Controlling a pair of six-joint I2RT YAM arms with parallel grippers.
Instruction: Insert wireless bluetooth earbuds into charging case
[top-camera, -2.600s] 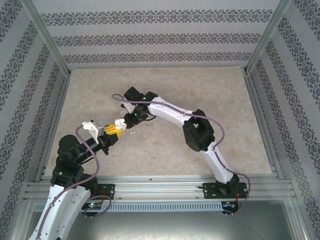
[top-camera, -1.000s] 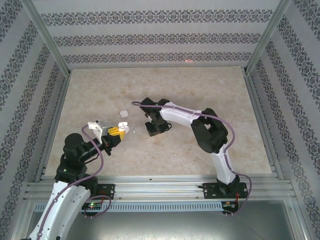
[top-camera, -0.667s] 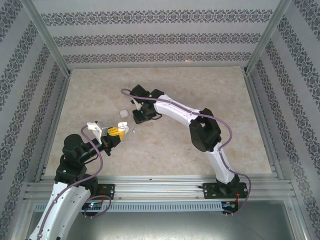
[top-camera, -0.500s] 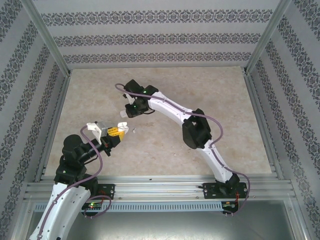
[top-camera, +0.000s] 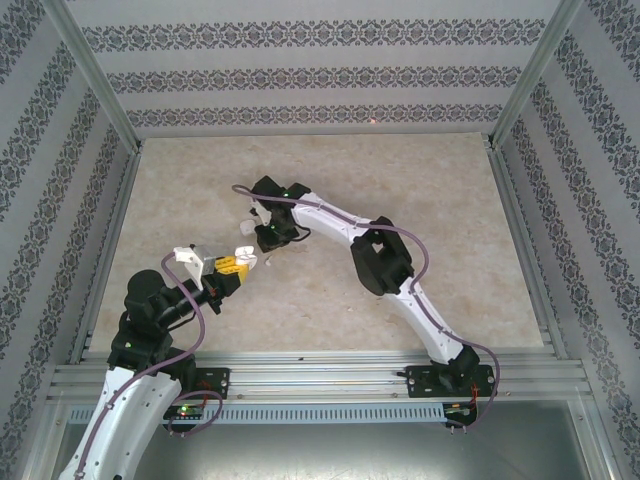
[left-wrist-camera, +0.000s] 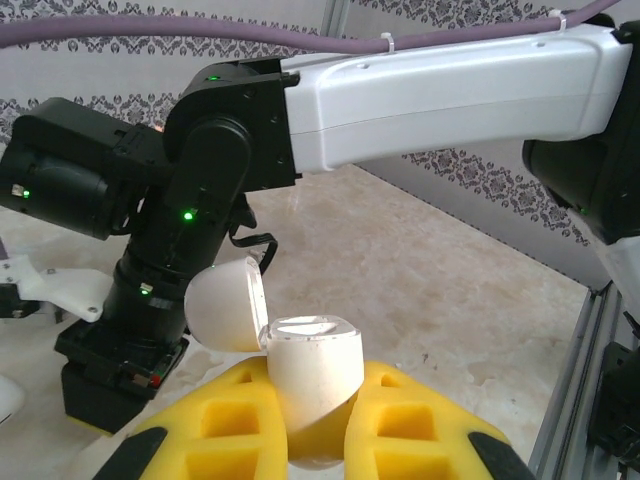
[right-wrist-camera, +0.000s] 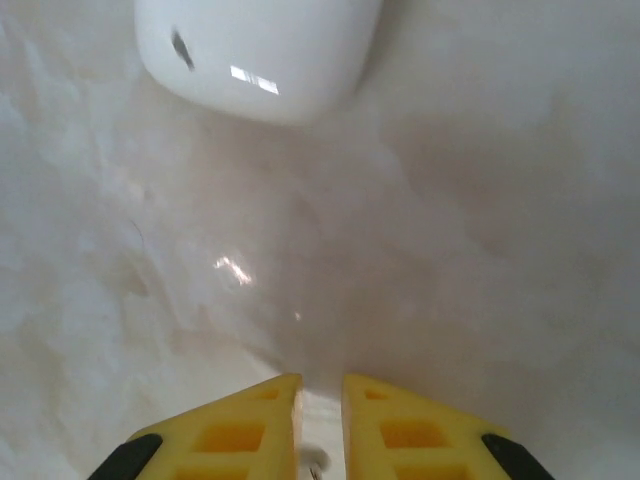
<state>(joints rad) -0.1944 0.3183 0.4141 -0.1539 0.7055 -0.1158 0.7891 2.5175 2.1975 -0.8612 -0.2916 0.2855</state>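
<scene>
Jaws of the left gripper (left-wrist-camera: 318, 400) clamp the charging case (left-wrist-camera: 312, 365), lid open, over the desk's (top-camera: 450, 250) near-left part. Farther right, the right gripper (right-wrist-camera: 322, 395) hangs low, jaws almost together; whether they pinch anything is unclear.

White arms (top-camera: 330, 222) with black joints, purple cables (top-camera: 190, 300), yellow claw fingers (left-wrist-camera: 410, 420), green lights.

The left gripper (top-camera: 238, 263) holds the white charging case (top-camera: 244, 252) between its yellow fingers over the beige worktop (top-camera: 430, 200). The right gripper (top-camera: 266, 240), on an arm stretched across from the right, points down just beside the case. A tiny white earbud (top-camera: 268, 263) lies on the worktop near both.
</scene>
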